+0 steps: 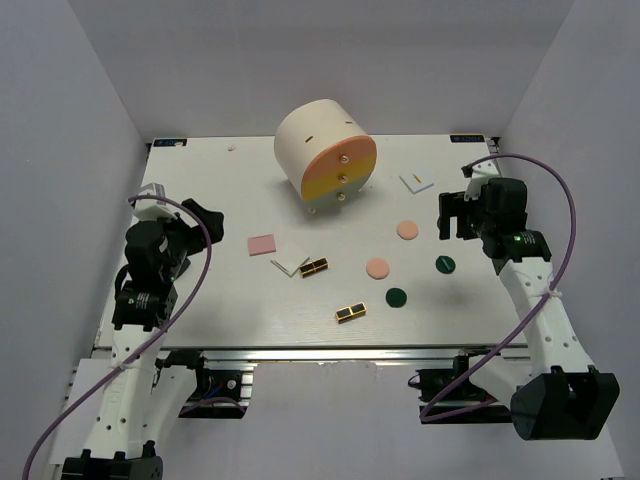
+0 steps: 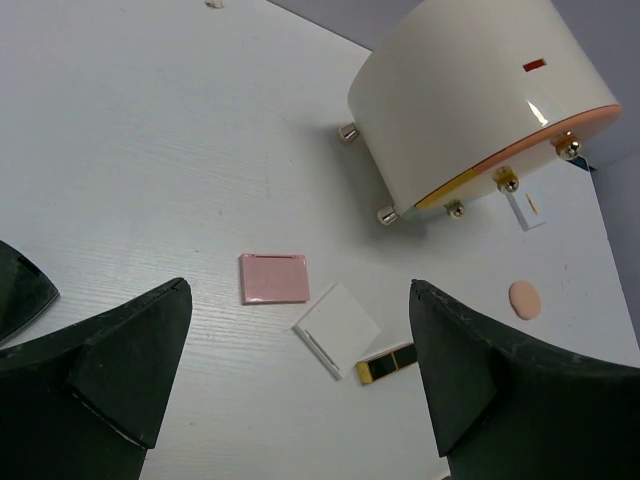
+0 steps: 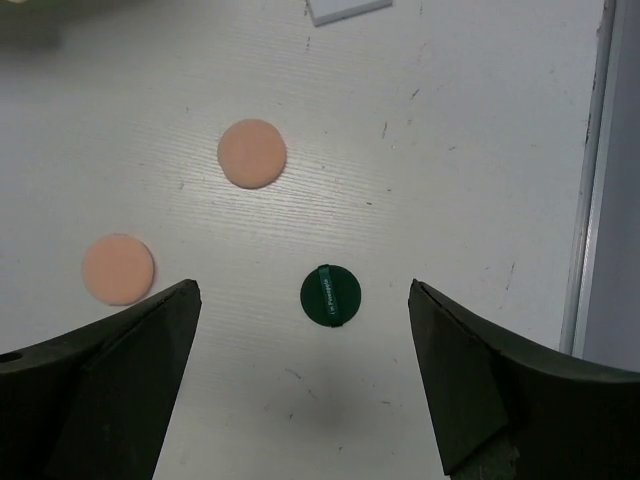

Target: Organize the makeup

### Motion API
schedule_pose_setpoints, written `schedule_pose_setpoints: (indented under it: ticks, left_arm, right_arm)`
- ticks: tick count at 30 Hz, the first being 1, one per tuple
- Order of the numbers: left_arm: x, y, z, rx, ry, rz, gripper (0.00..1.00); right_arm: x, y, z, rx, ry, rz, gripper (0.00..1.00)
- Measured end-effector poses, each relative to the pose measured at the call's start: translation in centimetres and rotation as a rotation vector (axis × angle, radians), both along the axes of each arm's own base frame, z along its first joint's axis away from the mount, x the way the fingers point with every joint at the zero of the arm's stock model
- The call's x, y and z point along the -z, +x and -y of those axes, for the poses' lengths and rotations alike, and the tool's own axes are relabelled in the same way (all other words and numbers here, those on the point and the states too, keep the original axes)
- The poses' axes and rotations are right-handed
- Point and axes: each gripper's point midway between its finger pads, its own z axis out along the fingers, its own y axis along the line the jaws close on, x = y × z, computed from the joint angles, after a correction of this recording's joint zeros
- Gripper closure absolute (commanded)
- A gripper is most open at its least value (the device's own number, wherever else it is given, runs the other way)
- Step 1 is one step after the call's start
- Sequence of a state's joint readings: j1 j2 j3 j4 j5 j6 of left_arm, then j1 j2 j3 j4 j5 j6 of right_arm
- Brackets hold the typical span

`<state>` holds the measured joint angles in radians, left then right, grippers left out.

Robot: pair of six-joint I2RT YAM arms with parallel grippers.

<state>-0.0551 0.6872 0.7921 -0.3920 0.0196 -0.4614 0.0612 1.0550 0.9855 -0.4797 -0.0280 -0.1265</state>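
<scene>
The left fingers point(image 2: 110, 380) are hanging wide and empty near the pink square pad point(image 2: 272, 277), the right fingers point(image 3: 120, 370) near a dark green disc point(image 3: 331, 296).

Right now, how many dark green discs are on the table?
2. One dark green disc lies far right; the other green disc lies nearer the front edge, right of a black-and-gold palette. The cream cylinder might hide more.
</scene>
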Motion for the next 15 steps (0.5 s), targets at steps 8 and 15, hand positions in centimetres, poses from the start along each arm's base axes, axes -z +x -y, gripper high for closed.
schedule_pose_setpoints:
  ticks: [8, 15]
  left_arm:
    - [1.3, -0.6, 0.7, 0.031, -0.027, -0.033, 0.02]
    - [1.7, -0.5, 1.5, 0.06, -0.07, -0.038, 0.37]
  right_arm:
    - [-1.1, -0.9, -3.3, -0.296, -0.017, 0.067, 0.11]
    - [-1.8, -3.1, -8.6, -0.668, -0.025, 0.162, 0.24]
